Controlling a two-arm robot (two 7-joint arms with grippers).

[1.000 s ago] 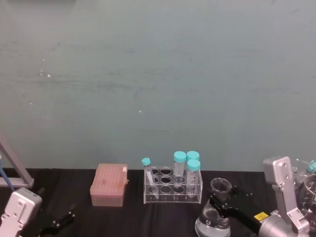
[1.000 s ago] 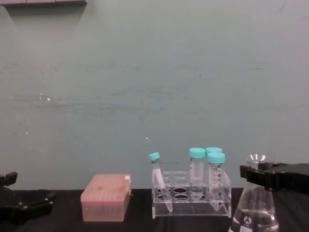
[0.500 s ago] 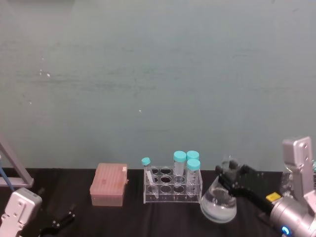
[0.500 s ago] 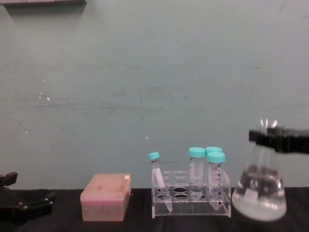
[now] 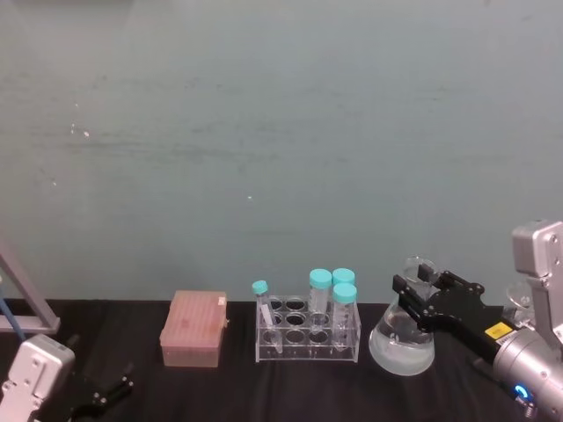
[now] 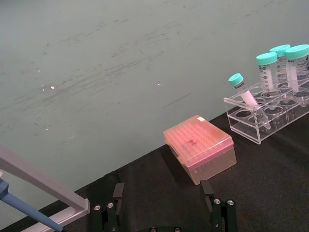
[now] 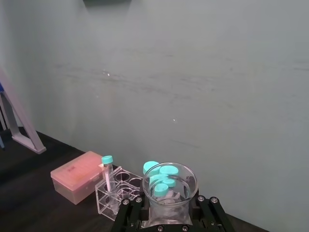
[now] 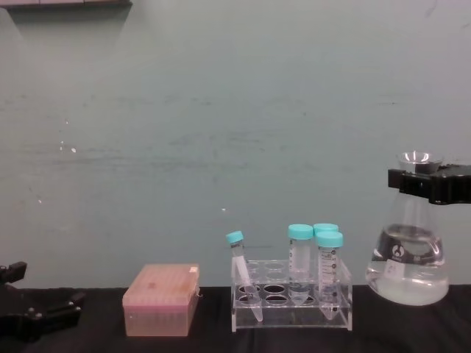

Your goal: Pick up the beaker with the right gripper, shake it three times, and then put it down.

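Can't see much of the beaker's point(image 8: 407, 257) neck from the front, since the right gripper point(image 8: 416, 184) is clamped across it just under the flared rim, and the arm behind it runs out of sight. The print on the glass is too small to read. The beaker hangs upright, off the black table point(image 8: 96, 342), just right of the tube rack point(image 8: 292, 305), with its rim well above the tube caps. It's got clear liquid filling the wide bottom part.

The rack is clear plastic. Three teal-capped tubes point(image 8: 300, 261) stand upright at the end nearest the beaker, and a thinner one point(image 8: 243, 276) leans at the far end. I can't make out what's in them.

Left of the rack is a shut pink box point(image 8: 160, 300), so no idea about its contents. The left gripper point(image 6: 163, 193) sits low on the table beyond the box, fingers spread wide, holding nothing.
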